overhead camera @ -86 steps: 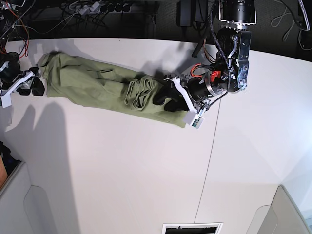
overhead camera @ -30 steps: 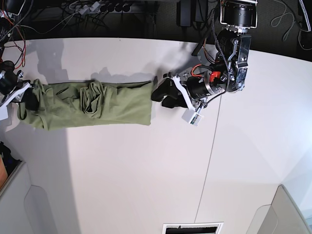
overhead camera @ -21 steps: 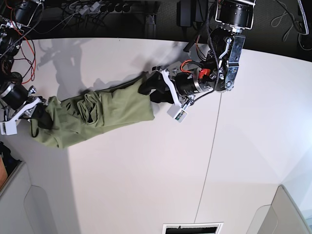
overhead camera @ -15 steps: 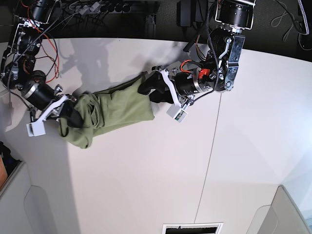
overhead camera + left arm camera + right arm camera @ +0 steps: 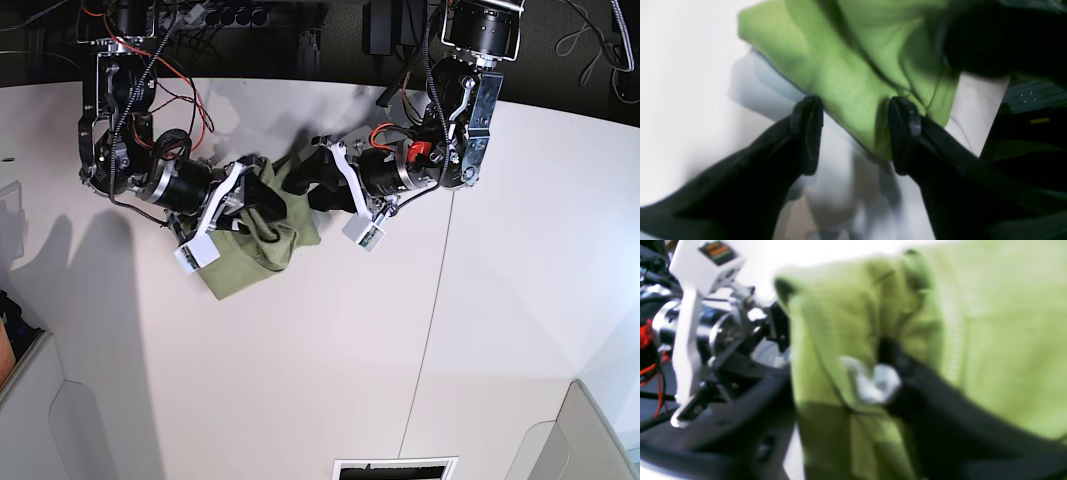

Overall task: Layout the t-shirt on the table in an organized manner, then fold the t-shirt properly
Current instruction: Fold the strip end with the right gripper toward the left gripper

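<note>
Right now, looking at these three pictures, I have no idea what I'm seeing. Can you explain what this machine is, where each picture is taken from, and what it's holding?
It is a robot with two arms working at a white table. The wide picture looks down from above. In it, the robot's right arm is on the left and its left arm is on the right. The other two pictures come from small cameras on the wrists, looking along the jaws. The only thing on the table is a green t-shirt, bunched in a heap between the two arms. In the left wrist picture the jaws stand open. The shirt's edge lies between the two dark fingers and is not pinched. The right wrist picture is blurred. Its jaws are in the cloth, but I cannot tell whether they grip it.
</note>
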Controlling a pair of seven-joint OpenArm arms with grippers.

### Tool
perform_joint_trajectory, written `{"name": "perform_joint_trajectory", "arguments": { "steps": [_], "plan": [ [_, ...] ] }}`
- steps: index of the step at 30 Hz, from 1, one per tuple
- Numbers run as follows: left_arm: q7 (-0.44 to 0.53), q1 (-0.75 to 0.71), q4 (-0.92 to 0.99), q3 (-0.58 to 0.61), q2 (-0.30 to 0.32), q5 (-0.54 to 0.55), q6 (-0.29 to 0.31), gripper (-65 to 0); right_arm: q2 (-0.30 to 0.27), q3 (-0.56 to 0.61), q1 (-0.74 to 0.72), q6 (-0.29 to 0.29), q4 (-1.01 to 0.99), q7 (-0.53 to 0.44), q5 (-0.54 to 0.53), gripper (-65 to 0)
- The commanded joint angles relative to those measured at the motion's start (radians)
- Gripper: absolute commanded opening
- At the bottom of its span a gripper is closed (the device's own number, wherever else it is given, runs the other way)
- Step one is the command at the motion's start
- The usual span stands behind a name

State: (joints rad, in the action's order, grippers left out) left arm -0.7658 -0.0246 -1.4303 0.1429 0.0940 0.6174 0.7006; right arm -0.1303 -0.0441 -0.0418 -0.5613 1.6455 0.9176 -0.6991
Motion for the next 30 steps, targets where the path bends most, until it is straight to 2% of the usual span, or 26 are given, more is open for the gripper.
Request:
{"name": "perform_joint_trajectory", "arguments": {
  "steps": [1, 9, 15, 17, 24, 27, 30],
  "plan": [
    [-0.009, 0.010, -0.008, -0.002, 0.001, -0.008, -0.002, -30.7, -0.002, 0.003, -0.013, -0.018, 0.020, -0.019, -0.030, -34.1],
    [-0.044, 0.011, -0.008, -0.092, 0.004, 0.008, -0.002, -30.7, -0.003, 0.003, -0.013, -0.023, 0.108, 0.012, -0.064, -34.2],
    [-0.135, 0.010, -0.010, -0.195, 0.004, 0.148, -0.002, -30.7, -0.019, 0.007, -0.019, -0.032, 0.177, 0.018, -0.042, -34.2],
    [-0.159, 0.010, -0.010, -0.202, 0.006, 0.174, -0.002, -30.7, -0.020, 0.015, -0.026, -0.045, 0.177, 0.019, -0.037, -34.2],
    [-0.167, 0.010, -0.019, -0.210, 0.011, 0.197, -0.002, -30.7, -0.020, 0.079, -0.067, -0.038, 0.177, 0.005, 0.036, -34.2],
    [-0.216, 0.010, -0.058, -0.233, 0.034, 0.289, -0.002, -30.7, -0.033, 0.058, -0.113, -0.037, 0.177, -0.006, 0.058, -34.2],
    [-0.275, 0.003, -0.126, -0.249, 0.076, 0.372, -0.002, -30.7, -0.072, 0.025, -0.162, -0.035, 0.177, -0.005, 0.044, -34.2]
  ]
}}
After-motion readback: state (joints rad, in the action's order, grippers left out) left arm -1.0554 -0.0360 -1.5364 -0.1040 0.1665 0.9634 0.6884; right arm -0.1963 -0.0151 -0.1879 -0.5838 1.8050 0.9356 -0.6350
